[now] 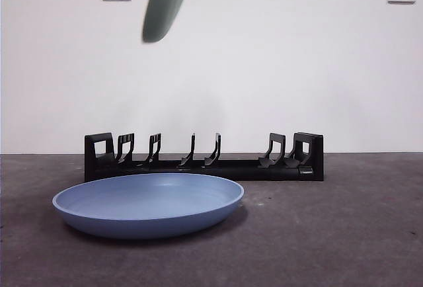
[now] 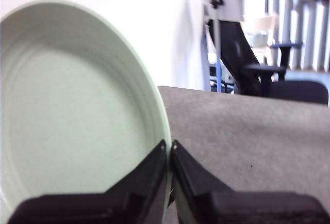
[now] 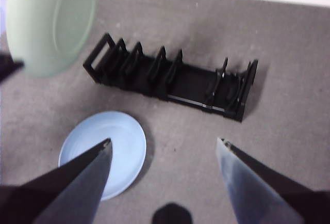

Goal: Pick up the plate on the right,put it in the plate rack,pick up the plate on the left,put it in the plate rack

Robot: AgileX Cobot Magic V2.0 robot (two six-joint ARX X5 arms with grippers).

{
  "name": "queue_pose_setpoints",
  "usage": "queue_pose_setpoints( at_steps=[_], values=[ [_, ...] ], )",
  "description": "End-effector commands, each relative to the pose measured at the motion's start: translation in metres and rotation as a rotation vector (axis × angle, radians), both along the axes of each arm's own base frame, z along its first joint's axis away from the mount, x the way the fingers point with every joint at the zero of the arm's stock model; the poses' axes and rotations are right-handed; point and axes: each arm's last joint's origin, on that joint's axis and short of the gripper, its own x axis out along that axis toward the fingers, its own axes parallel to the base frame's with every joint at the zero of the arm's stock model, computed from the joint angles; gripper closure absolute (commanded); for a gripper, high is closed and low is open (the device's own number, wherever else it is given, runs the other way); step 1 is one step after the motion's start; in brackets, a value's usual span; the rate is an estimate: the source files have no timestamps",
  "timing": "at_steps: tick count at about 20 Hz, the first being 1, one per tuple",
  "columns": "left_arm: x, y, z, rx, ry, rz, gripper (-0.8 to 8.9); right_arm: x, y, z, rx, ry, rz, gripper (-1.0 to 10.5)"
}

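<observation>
Left claw (image 2: pixel 170 149): its two black jaws are pinched tight on the rim of a pale green plate (image 2: pixel 72 110), gripping at the edge so the plate hangs nearly on edge, the way it must stand to slide between prongs.
Green plate: held high in the air, above the left end of the plate rack (image 1: pixel 203 157); only its lower tip shows at the top of the front view.
Right claw (image 3: pixel 164 154): spread wide and holding nothing, hovering high over the worktop (image 1: pixel 344 234), pointed down at the scene, waiting.
Plate rack: long, low and black, lying across the worktop with every slot unfilled.
Blue plate (image 1: pixel 148 204): flat on the worktop just in front of the rack's left half, untouched.
Judgement: the green plate looks set to be lowered into a slot.
</observation>
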Motion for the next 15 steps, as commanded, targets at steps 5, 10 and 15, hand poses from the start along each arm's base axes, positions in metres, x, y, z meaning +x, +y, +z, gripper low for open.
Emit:
queue_pose_setpoints(
  at_steps=[5,10,15],
  values=[
    [0.04,0.021,-0.02,-0.125,0.156,0.049,8.22,0.002,0.001,-0.008,-0.022,0.067,0.02,6.0],
    [0.074,0.028,-0.05,-0.178,0.232,0.036,8.22,0.0,0.001,-0.014,-0.05,0.129,0.034,6.0],
    [0.096,0.03,-0.08,-0.188,0.297,0.041,8.22,0.0,0.001,-0.015,-0.054,0.138,0.033,6.0]
  ],
)
